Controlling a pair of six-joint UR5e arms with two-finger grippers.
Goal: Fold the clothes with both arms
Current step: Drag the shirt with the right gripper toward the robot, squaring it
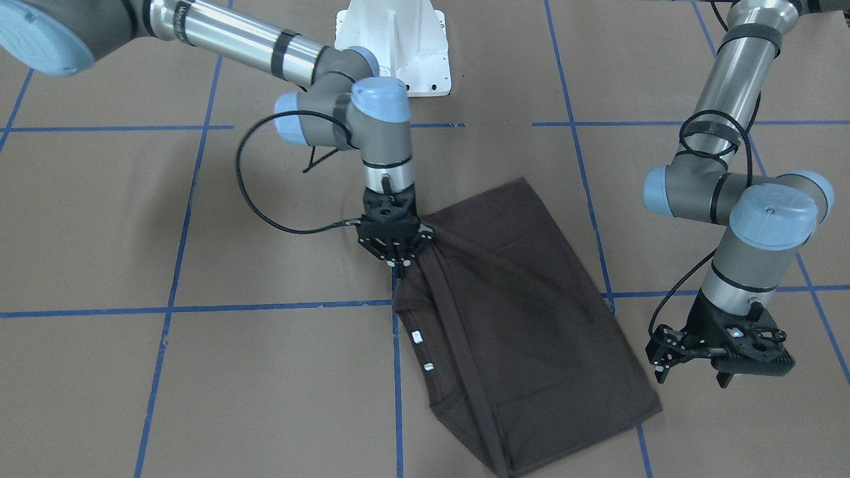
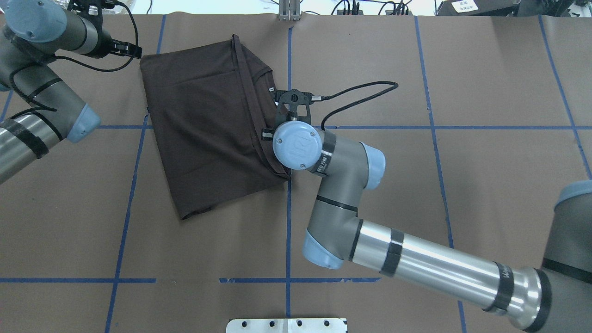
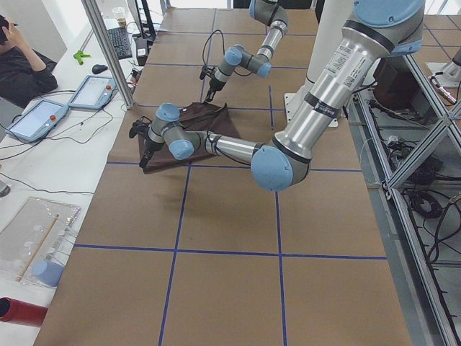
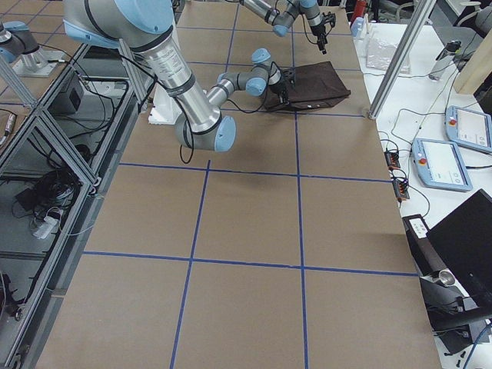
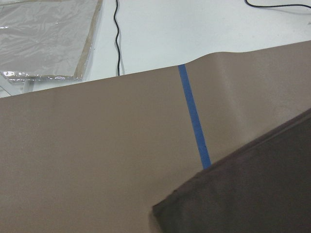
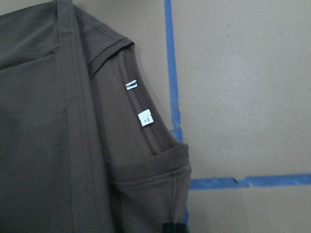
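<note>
A dark brown shirt (image 1: pixel 531 318) lies on the brown table (image 1: pixel 265 398), on the side far from the robot's base and a little to the robot's left. It already forms a rough, slanted rectangle, with one long edge doubled over the body, so the folding looks partly done. The rectangle still seems too long for a finished fold, so at least one more is probably needed.

The right gripper (image 1: pixel 396 247) is clenched on a pinch of cloth beside the collar (image 6: pixel 146 131), and taut creases fan out from it. The left gripper (image 1: pixel 692 370) is spread wide and holds nothing. It hangs just beside the shirt's far left corner, apart from it.

Two white tags (image 6: pixel 145 118) show inside the collar. No sleeves or chest lettering can be seen. The right gripper's tips are buried in cloth, and from overhead its wrist covers them. The left wrist view shows a shirt corner and the table.
</note>
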